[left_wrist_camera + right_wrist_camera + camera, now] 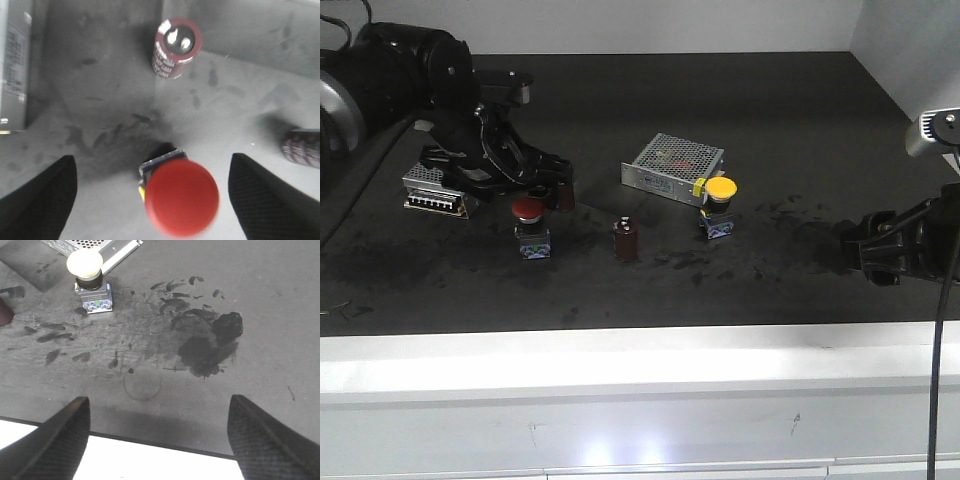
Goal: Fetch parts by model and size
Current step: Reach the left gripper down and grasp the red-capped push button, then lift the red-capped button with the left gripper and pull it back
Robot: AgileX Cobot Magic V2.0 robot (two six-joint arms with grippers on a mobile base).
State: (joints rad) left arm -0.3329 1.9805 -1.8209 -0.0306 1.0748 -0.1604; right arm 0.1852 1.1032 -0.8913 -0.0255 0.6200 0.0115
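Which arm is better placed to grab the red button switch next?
Left. The left claw, open, flanks the red-capped switch, one finger each side; the right claw is well away, nearer the yellow-capped switch.

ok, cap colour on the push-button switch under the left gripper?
Red, a round mushroom cap; left wrist view shows it best.

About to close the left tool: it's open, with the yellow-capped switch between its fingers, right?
Not quite: the left tool is open, but the red-capped switch stands between its fingers, as the left wrist view shows. The yellow-capped switch stands beside the mesh-topped box.
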